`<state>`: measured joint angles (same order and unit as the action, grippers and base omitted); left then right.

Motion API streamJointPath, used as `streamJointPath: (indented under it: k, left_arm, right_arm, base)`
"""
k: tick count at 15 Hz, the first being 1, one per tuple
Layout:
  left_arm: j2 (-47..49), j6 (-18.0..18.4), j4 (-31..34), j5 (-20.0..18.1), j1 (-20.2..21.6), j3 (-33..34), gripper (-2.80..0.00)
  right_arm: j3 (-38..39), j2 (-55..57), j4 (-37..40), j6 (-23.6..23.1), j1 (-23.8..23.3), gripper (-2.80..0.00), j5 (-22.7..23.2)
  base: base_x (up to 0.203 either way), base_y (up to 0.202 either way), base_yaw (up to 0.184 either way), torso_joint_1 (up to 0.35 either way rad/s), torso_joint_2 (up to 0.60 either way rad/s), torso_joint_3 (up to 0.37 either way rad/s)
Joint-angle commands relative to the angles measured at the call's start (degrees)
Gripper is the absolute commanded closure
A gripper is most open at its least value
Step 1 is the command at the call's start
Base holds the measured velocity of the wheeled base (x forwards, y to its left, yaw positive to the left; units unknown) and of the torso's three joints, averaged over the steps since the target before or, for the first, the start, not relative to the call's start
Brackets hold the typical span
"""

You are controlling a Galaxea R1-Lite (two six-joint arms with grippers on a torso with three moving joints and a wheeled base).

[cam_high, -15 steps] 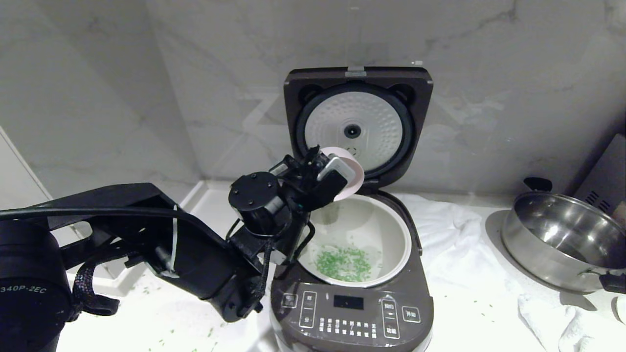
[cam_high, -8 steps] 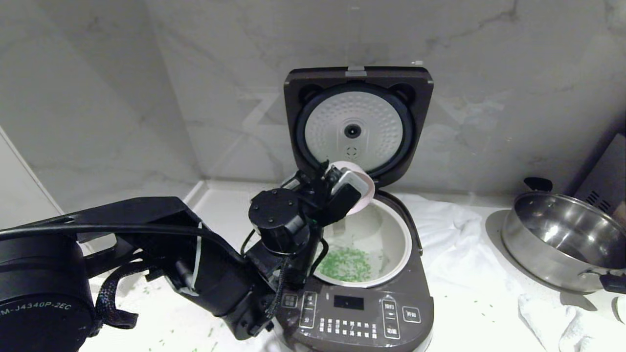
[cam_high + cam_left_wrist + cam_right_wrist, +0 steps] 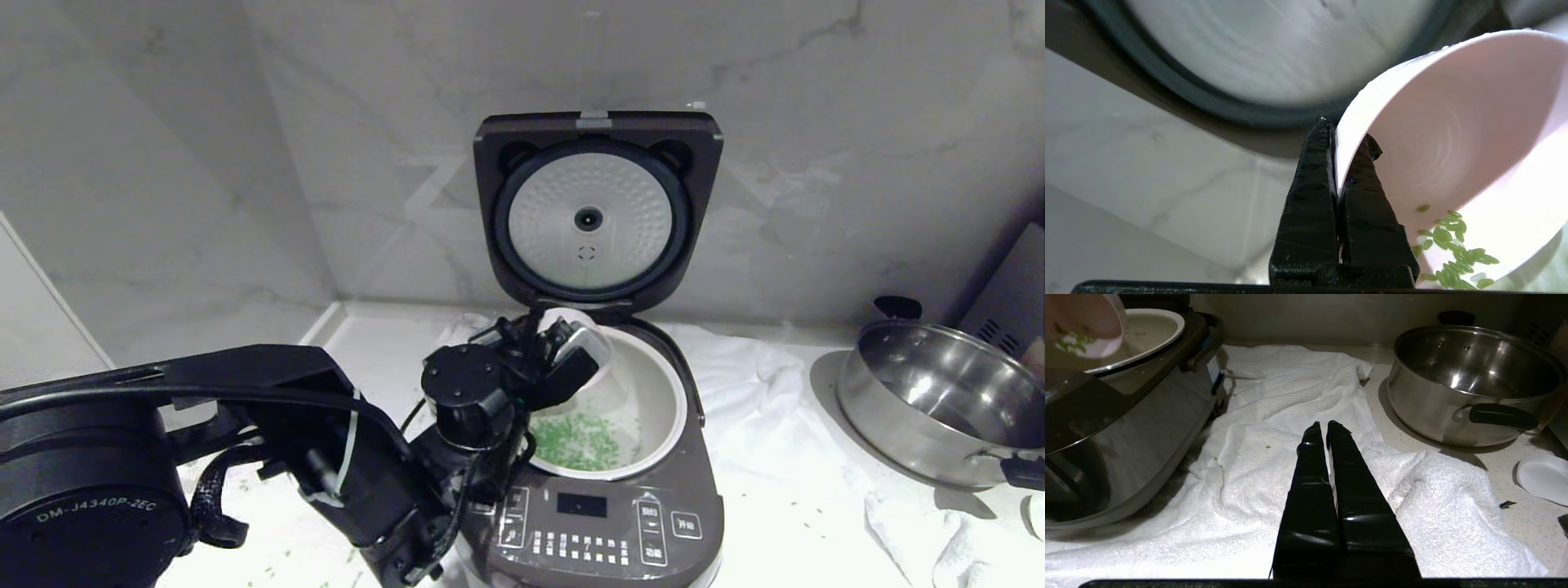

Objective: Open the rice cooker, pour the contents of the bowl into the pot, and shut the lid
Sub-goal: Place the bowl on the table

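- Two black fingers of the left gripper pinch the pink bowl by its rim, tilted over the white pot.
- Some green grains lie in the pot, a few in the bowl.
- Right gripper pressed together, empty, above the towel.

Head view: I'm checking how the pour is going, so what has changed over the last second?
The left gripper, jaws still shut on the rim of the bowl, has carried it down from in front of the lid to just over the pot. A few green grains remain in the bowl. The rice cooker, open lid and steel pan have not moved.
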<state>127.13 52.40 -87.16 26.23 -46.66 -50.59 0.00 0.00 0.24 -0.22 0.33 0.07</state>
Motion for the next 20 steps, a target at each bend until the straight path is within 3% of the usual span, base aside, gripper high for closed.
streamJointPath:
  k: [1, 3, 6, 9, 13, 20]
  left_arm:
    - [0.4, 0.8, -0.5, -0.7, -1.2, 4.5, 0.0]
    - [0.7, 1.3, -0.5, -0.9, -0.3, 0.7, 0.0]
    - [0.4, 2.3, -0.5, -1.2, 2.9, -14.2, 0.0]
    - [-0.1, 2.7, -0.5, -1.1, 4.3, -19.1, 0.0]
    - [0.3, 2.8, -0.5, -1.4, 5.1, -10.8, 0.0]
    - [-0.3, 4.0, -0.5, -3.1, 7.2, -3.5, 0.0]
  right_arm:
    - [0.1, -0.1, 0.0, 0.0, 0.0, 0.0, 0.0]
    - [0.2, -0.1, 0.0, 0.0, 0.0, 0.0, 0.0]
    - [0.1, -0.1, 0.0, 0.0, 0.0, 0.0, 0.0]
    - [0.1, -0.1, 0.0, 0.0, 0.0, 0.0, 0.0]
    - [0.2, -0.1, 0.0, 0.0, 0.0, 0.0, 0.0]
    - [0.1, -0.1, 0.0, 0.0, 0.0, 0.0, 0.0]
  base:
    - [0.0, 0.0, 0.0, 0.0, 0.0, 0.0]
    - [0.0, 0.0, 0.0, 0.0, 0.0, 0.0]
    - [0.0, 0.0, 0.0, 0.0, 0.0, 0.0]
    - [0.0, 0.0, 0.0, 0.0, 0.0, 0.0]
    - [0.0, 0.0, 0.0, 0.0, 0.0, 0.0]
    - [0.0, 0.0, 0.0, 0.0, 0.0, 0.0]
